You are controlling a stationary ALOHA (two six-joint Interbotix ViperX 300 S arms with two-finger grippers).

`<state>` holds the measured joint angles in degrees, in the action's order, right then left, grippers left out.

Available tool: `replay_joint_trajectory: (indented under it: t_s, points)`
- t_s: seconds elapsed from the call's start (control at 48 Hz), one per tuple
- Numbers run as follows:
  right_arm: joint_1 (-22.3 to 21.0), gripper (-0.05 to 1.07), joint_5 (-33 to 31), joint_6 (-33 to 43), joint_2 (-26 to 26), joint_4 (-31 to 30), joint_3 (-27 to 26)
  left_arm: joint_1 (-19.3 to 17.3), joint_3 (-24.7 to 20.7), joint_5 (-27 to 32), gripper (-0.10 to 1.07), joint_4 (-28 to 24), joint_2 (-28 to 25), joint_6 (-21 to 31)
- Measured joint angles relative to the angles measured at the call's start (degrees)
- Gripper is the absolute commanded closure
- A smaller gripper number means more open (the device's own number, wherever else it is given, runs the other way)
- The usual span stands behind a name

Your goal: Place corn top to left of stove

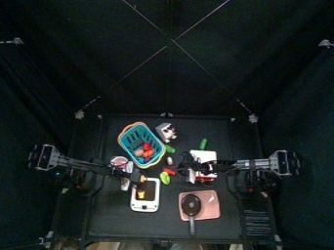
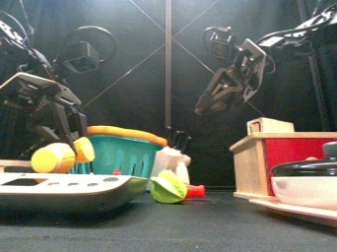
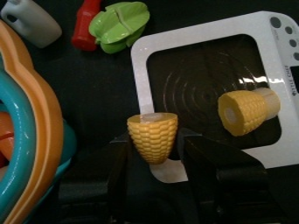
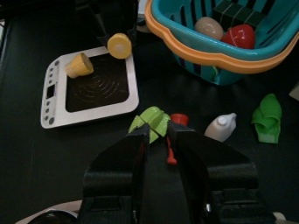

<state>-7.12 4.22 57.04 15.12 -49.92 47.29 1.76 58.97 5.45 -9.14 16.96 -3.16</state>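
Observation:
My left gripper (image 3: 155,156) is shut on a tapered yellow corn piece (image 3: 155,136) and holds it over the left edge of the white stove (image 3: 149,61), which has a black top. In the front view this corn (image 2: 55,157) hangs a little above stove height. A second corn piece (image 3: 249,111) lies on the stove's black top near its control panel. The right wrist view shows the stove (image 4: 56,92), the held corn (image 4: 119,45) and the other corn (image 4: 79,66). My right gripper (image 4: 166,145) is open and empty, raised above a green and red toy (image 4: 149,121).
A teal basket with an orange rim (image 2: 125,148) holding toy food stands behind the stove. A white bottle (image 4: 219,128) and a green vegetable (image 4: 268,118) lie mid-table. A red box (image 2: 283,150) and a pink tray with a pot (image 2: 309,182) stand at the right.

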Motion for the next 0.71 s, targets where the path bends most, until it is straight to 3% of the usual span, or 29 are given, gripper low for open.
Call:
replay_joint_trajectory:
  t_s: [0.271,0.396,0.583,0.708]
  points:
    - [0.00,0.37,0.00,0.00,0.00,0.09,0.00,1.41,0.18,1.41,0.26,1.67,2.64,0.00]
    - [0.00,0.37,0.00,0.09,-0.18,0.09,0.00,3.43,1.05,5.54,0.26,4.31,7.21,0.00]
    - [0.00,0.37,0.00,0.18,-0.35,0.00,-0.18,5.98,3.08,9.76,0.27,11.25,13.54,0.26]
    - [0.00,0.37,0.00,0.18,-0.53,0.09,-0.26,6.94,4.83,10.11,0.27,16.70,15.03,0.26]
